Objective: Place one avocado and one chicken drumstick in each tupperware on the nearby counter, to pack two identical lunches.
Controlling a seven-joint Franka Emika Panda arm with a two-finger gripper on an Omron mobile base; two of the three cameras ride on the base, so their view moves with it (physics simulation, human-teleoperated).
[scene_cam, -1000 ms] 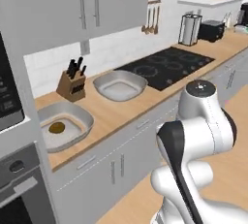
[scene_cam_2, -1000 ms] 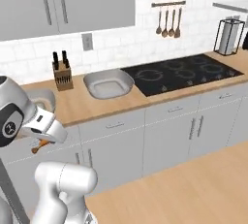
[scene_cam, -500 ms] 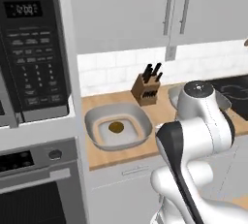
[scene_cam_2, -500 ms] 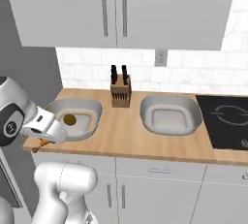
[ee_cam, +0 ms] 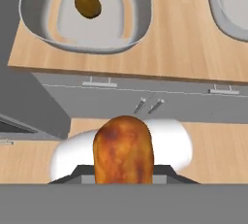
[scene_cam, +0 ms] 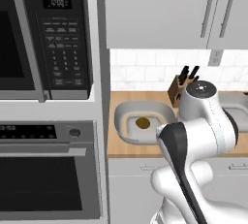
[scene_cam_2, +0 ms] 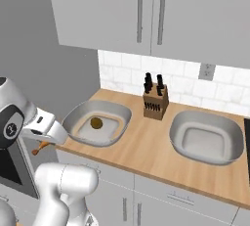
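While drumstick sits clamped in pincer, plump end toward camera, it hangs low in front of cabinets, short of worktop. Guessing it's carried that way so it clears edge on way up. Left tupperware already has avocado, so drumstick probably goes there; right tupperware looks bare. Arm folded back, hand tucked low on left side.
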